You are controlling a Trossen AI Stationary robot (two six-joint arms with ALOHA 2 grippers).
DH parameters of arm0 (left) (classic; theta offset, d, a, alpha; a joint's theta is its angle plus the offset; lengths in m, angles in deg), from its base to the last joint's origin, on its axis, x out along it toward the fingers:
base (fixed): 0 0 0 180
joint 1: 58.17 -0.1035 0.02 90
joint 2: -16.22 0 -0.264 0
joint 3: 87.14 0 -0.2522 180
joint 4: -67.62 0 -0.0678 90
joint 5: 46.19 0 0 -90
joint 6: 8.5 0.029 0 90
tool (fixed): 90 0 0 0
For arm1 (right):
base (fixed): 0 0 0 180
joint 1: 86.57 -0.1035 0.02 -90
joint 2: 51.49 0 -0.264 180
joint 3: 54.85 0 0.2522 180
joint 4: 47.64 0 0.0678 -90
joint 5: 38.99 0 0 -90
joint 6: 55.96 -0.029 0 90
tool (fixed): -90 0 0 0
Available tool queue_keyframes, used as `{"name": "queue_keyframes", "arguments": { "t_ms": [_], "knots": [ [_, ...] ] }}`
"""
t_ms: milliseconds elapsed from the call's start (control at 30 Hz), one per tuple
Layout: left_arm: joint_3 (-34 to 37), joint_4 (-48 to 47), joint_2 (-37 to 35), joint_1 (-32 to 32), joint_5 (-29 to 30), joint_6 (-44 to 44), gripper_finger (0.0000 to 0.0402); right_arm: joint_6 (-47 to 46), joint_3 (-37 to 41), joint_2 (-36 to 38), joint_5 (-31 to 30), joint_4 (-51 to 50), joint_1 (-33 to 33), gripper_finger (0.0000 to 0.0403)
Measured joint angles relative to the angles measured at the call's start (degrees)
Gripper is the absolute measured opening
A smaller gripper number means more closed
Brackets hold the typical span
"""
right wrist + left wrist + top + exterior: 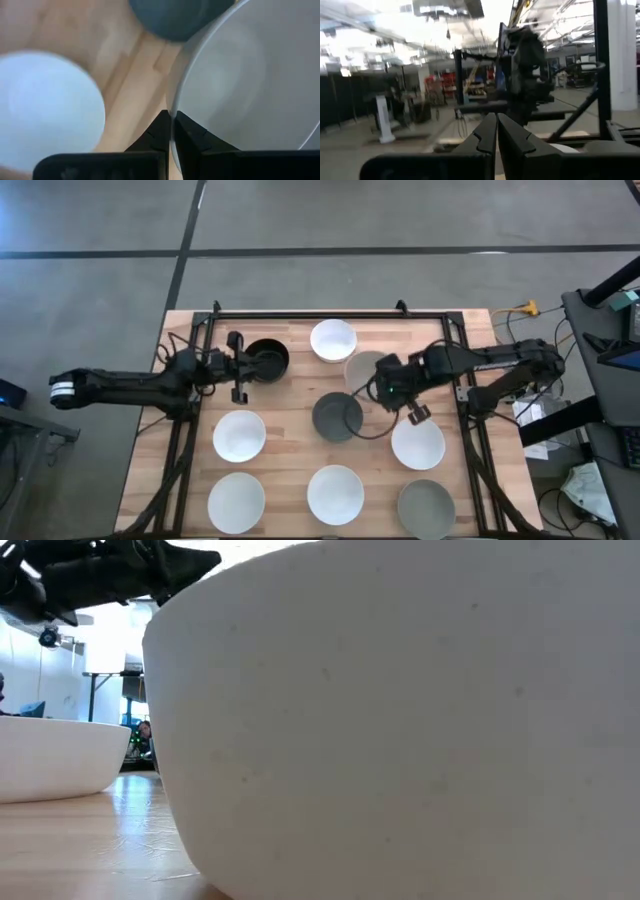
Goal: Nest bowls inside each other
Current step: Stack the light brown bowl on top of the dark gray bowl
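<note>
Nine bowls show in the high view: a black bowl (pixel 266 360), a far white bowl (pixel 333 339), a light grey bowl (pixel 362 368), a dark grey bowl (pixel 337 417), four more white ones such as the bowl (pixel 418 445), and a grey bowl (pixel 426 509) at the near right. My right gripper (pixel 386 388) (pixel 171 131) is shut on the light grey bowl (pixel 245 85). My left gripper (pixel 243 366) (pixel 497 134) is shut and held level at the black bowl's left side; it does not touch the bowl. My right gripper holds the light grey bowl by its rim (pixel 171 112), on the side toward the table's right and near edges. One finger is inside the bowl and one outside, and they come from above, pointing down. The bowl is off the table.
The dark grey bowl (pixel 180 17) and a white bowl (pixel 45 110) lie close to the right gripper. A dark frame (pixel 330 313) borders the wooden table's far side. In the low view a white bowl (pixel 400 720) fills most of the picture, with another white bowl (pixel 60 755) to its left.
</note>
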Motion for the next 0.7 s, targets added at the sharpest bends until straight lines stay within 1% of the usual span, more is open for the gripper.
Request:
{"name": "queue_keyframes", "arguments": {
  "t_ms": [100, 167, 233, 300, 367, 467, 567, 700],
  "knots": [
    [-4.48, -11.78, -1.02, 0.29, 0.01, -3.03, 0.0001, -0.07, 0.00, 0.00, -0.02, 4.54, -2.30, 0.0013],
    [-8.52, -23.33, -0.89, 1.18, 0.02, -3.44, 0.0001, -0.08, 0.00, 0.00, -0.04, 6.99, -3.43, 0.0013],
    [-12.33, -34.85, 0.03, 2.65, 0.00, -3.81, 0.0001, -0.05, 0.00, -0.03, -0.01, 8.93, -4.41, 0.0013],
    [-14.97, -42.45, 1.70, 4.67, 0.03, -3.74, 0.0001, 0.83, 0.00, -0.09, 0.00, 10.49, -5.26, 0.0013],
    [-15.86, -45.78, 3.36, 7.12, 0.12, -2.60, 0.0001, 2.52, 0.00, -0.11, -0.02, 11.96, -5.95, 0.0013],
    [-16.21, -46.08, 5.36, 10.60, 2.43, -1.07, 0.0001, 4.36, -0.03, -0.35, -0.02, 15.34, -6.58, 0.0013],
    [-17.26, -47.99, 6.22, 13.34, 6.90, -0.75, 0.0001, 5.81, -0.11, -1.57, -0.01, 17.45, -6.75, 0.0013],
    [-20.13, -57.22, 6.56, 16.51, 16.73, -0.44, 0.0001, 8.07, -1.69, -5.77, -0.03, 17.51, -6.75, 0.0013]
  ]
}}
